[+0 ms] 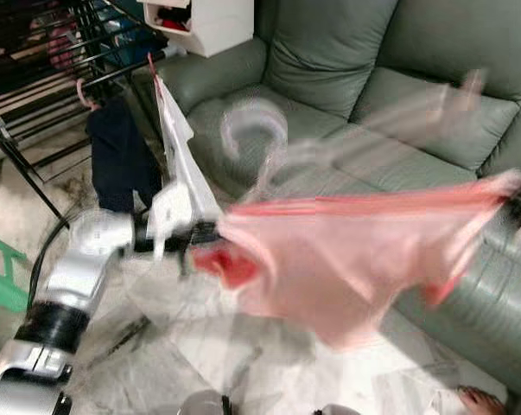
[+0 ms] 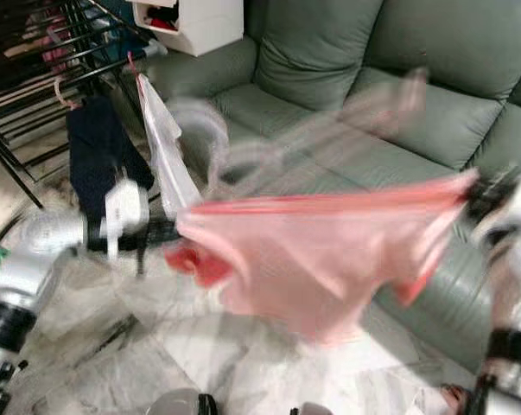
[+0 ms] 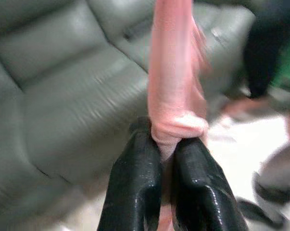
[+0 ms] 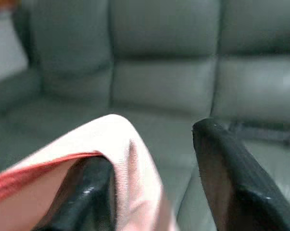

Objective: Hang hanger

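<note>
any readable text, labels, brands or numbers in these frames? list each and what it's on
None readable.
Pink garment, held between the left end effector and right end effector: motion-blurred, no print visible.
White garment and dark garment on the drying rack: no lettering visible.
Green sofa: no label visible.

Garment (image 1: 346,259) stretched between left tool (image 1: 200,235) and right tool (image 2: 480,203), before sofa (image 1: 398,95); drying rack (image 1: 44,60) far left; hanger (image 1: 260,130) above garment.

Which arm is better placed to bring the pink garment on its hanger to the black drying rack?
Left, probably: the left gripper is clamped on the pink garment and sits nearer the black drying rack.
</note>
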Controlling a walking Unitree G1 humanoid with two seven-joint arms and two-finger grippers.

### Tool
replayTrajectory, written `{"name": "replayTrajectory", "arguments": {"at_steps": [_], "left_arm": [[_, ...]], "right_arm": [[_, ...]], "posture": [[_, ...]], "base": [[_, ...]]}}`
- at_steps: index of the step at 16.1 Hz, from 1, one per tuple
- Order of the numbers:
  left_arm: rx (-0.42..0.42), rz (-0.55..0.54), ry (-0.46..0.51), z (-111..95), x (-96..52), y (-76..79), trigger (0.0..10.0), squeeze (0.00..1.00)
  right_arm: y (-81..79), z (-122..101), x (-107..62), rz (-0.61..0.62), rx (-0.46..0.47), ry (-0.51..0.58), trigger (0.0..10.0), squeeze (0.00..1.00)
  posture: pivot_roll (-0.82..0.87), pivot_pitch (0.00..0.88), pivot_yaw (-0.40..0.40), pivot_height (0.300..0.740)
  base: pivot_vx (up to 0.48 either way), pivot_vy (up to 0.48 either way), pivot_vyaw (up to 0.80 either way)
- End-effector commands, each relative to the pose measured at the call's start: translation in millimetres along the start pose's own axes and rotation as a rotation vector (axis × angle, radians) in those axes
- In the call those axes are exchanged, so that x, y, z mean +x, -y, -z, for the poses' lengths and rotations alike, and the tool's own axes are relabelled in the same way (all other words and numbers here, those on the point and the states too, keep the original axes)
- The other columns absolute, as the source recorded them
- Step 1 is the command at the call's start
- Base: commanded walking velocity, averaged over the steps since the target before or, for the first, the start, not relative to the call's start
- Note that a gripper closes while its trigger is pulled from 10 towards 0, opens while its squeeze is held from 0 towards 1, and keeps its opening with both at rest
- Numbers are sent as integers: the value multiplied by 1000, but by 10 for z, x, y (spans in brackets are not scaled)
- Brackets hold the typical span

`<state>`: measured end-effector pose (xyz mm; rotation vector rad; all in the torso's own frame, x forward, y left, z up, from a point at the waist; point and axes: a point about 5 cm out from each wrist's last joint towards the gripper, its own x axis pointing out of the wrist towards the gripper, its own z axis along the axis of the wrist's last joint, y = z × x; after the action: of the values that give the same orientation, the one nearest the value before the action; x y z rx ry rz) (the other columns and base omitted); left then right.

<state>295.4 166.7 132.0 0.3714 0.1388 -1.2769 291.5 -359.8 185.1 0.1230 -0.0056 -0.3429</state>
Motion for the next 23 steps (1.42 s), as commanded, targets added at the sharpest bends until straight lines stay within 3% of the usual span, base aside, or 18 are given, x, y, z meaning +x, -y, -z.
{"name": "replayTrajectory", "arguments": {"at_steps": [1, 2, 4, 8, 10, 12, 13, 16, 17, 18, 20, 22, 23], "left_arm": [[2, 7, -37, 56, -79, -10, 0, 0], [-38, 29, -58, 142, -82, 26, 0, 0], [22, 74, -182, 317, -74, 96, 0, 0], [46, 91, -240, 436, 34, 123, 0, 0], [62, -29, -394, 583, 75, 24, 0, 0], [19, -107, -386, 631, 119, -12, 0, 0], [-42, -171, -365, 653, 164, -25, 0, 0], [-70, -248, -390, 705, 278, 13, 0, 0], [-105, -302, -360, 686, 399, 45, 0, 0], [-113, -320, -330, 645, 527, 95, 0, 0], [-185, -393, -231, 500, 868, 218, 1137, 0], [-241, -404, -197, 435, 1084, 330, 1725, 0], [-277, -425, -173, 381, 1196, 367, 0, 0]], "right_arm": [[43, -91, 26, 45, 33, 48, 0, 0], [-30, -223, 82, 38, 32, 106, 0, 0], [-173, -370, 150, 7, 40, 183, 0, 0], [-384, -233, 132, -68, 17, 162, 0, 0], [-488, -154, 129, -107, 23, 142, 0, 0], [-575, -121, 127, -142, -10, 141, 0, 0], [-656, -99, 129, -175, -30, 136, 0, 0], [-777, -7, 116, -252, -113, 106, 0, 0], [-827, 26, 132, -245, -131, 107, 0, 0], [-921, 36, 155, -243, -130, 120, 0, 0], [-1326, 83, 199, -266, -92, 154, 0, 0], [-1707, 142, 194, -322, -47, 155, 0, 0], [-2012, 198, 140, -425, -43, 132, 0, 0]], "posture": [[-68, 0, 51, 740], [-70, 0, 48, 740], [-73, 0, 46, 740], [-81, 0, 48, 740], [-84, 0, 51, 740], [-84, 0, 51, 740], [-81, 0, 50, 740], [-75, 0, 46, 740], [-70, 0, 43, 740], [-71, 0, 44, 740], [-74, 0, 48, 740], [-62, 0, 44, 740], [-58, 0, 39, 740]], "base": [[0, 0, 0], [0, 0, 0], [0, 0, 0], [0, 0, 0], [0, 0, 0], [0, 0, 0], [0, 0, 0], [0, 0, 0], [0, 0, 0], [0, 0, 0], [0, 0, 0], [0, 0, 0], [0, 0, 0]]}}
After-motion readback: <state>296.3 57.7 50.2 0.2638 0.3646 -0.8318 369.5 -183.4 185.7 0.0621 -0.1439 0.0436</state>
